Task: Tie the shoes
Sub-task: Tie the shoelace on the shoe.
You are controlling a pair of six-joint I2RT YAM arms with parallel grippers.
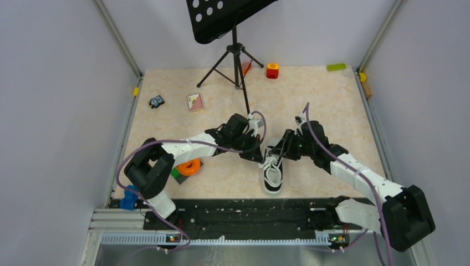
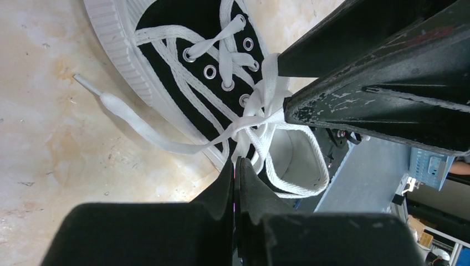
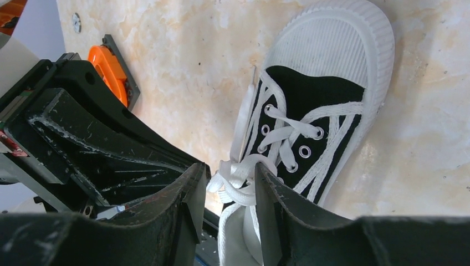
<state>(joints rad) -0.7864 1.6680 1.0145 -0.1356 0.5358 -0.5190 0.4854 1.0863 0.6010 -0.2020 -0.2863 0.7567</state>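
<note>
Inventory as counted from the top and wrist cameras:

- Robot arms: two, a left arm (image 1: 183,147) and a right arm (image 1: 354,169).
- Grippers: two, a left gripper (image 2: 236,163) and a right gripper (image 3: 231,172), with two fingers each.
- Sneaker (image 1: 272,173): one, black and white.
- Lace (image 2: 113,105): one, white; one free tip is in sight.
- Table (image 1: 310,111): one.
- Music stand (image 1: 233,14): one, on three legs.
- Orange ring (image 1: 189,167): one.
- Green block (image 1: 177,174): one.
- Blue piece (image 1: 129,198): one.
- Red-and-yellow block (image 1: 272,70): one.
- Flat card (image 1: 194,102): one.
- Small black-and-blue item (image 1: 157,101): one.
- Flat green piece (image 1: 336,67): one.
- Yellow edge pieces: two (image 1: 136,91) (image 1: 362,76).
</note>
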